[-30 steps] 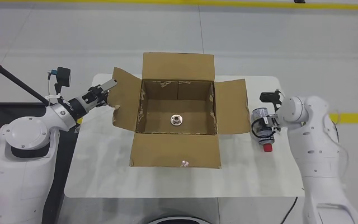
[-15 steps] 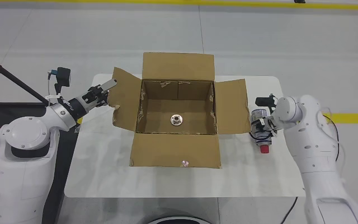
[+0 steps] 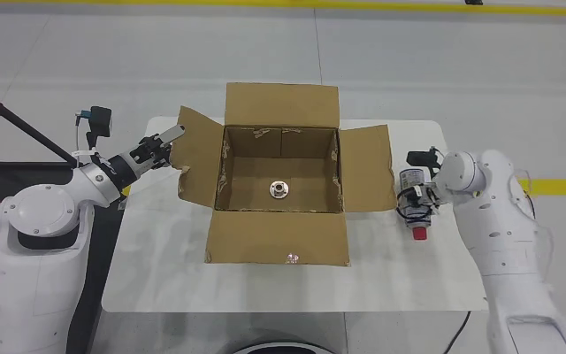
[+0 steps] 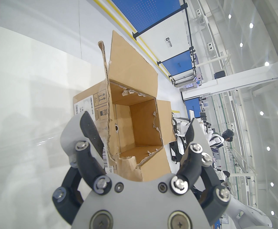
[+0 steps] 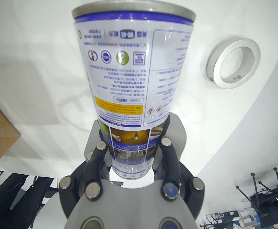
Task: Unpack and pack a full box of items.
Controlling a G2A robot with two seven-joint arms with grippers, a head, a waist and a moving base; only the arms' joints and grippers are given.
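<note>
While my right gripper [image 5: 132, 130] clamps the spray can [image 5: 132, 65] near its capped end, a metal ring [image 5: 233, 62] beside the can's far end, my left gripper [image 4: 139, 120] hangs wide open, the box [image 4: 143, 115] just ahead.

A white table [image 3: 159, 274] with rounded corners stands on a pale grey floor [image 3: 424, 62], and a yellow line [image 3: 354, 5] runs across the floor on the far side. In the hall beyond, blue partition panels [image 4: 149, 10] in black frames stand along a yellow line, under rows of round ceiling lights [image 4: 251, 25]. Past the table's curved edge, black stool-like frames [image 5: 263, 200] sit on the floor.
</note>
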